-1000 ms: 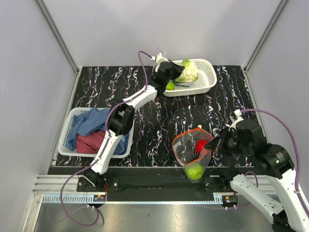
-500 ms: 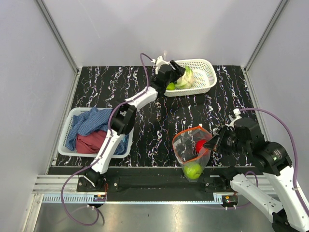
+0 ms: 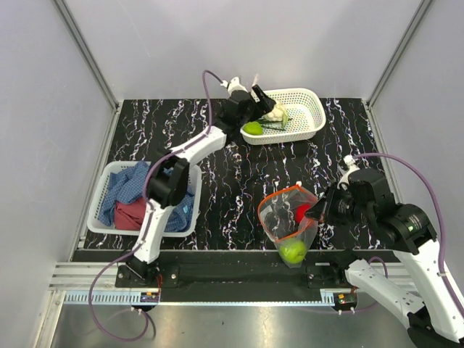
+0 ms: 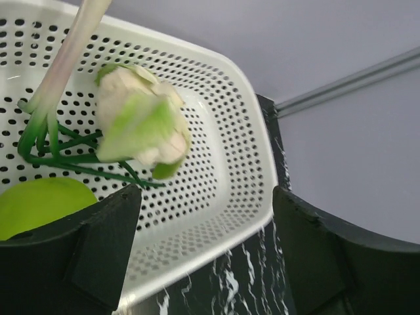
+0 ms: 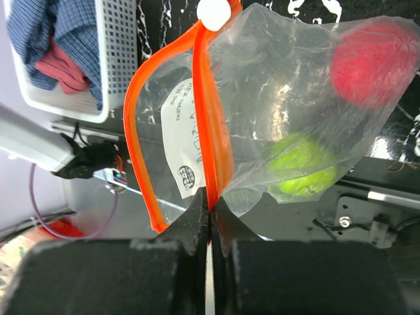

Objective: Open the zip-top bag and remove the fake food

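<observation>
Left gripper [image 4: 203, 197] reaches over far white perforated basket [image 4: 230, 131], fingers apart; blurred pale cauliflower piece [image 4: 141, 125] in the basket. Right gripper [image 5: 209, 203] clamps clear zip-top bag [image 3: 286, 225] by its orange strip near the table's front edge; red piece [image 5: 374, 56] and lime-green fruit [image 5: 298, 164] inside.

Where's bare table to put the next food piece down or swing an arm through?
Bare table: mid strip between far basket and zip-top bag; far-left corner between left arm and the side wall, beyond the cloth basket. Crowded: near edge around the bag and right end effector; the far basket's left end.
</observation>
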You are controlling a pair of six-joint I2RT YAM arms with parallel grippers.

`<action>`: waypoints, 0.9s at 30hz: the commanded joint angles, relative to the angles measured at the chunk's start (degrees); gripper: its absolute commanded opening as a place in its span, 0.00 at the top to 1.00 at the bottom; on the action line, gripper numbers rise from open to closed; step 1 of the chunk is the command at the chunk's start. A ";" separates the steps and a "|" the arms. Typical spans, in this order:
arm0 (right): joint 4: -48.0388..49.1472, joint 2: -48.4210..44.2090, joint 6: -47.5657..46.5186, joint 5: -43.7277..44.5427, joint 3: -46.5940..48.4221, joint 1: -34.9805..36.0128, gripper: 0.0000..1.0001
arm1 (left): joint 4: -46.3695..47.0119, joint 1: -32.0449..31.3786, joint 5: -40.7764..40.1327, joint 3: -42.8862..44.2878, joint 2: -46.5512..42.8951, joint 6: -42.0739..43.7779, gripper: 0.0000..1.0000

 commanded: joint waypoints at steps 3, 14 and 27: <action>1.69 2.09 -6.28 -0.75 1.88 0.37 1.00 | -5.80 -5.51 4.66 -13.72 -26.23 10.48 0.24; 8.28 -0.19 -3.56 -1.97 -4.10 0.37 1.00 | -28.22 -28.98 0.45 -26.86 -47.38 15.16 0.32; 13.29 1.81 -2.41 -1.71 -3.23 0.37 1.00 | -41.76 -41.57 -9.22 -24.65 -47.64 6.63 0.59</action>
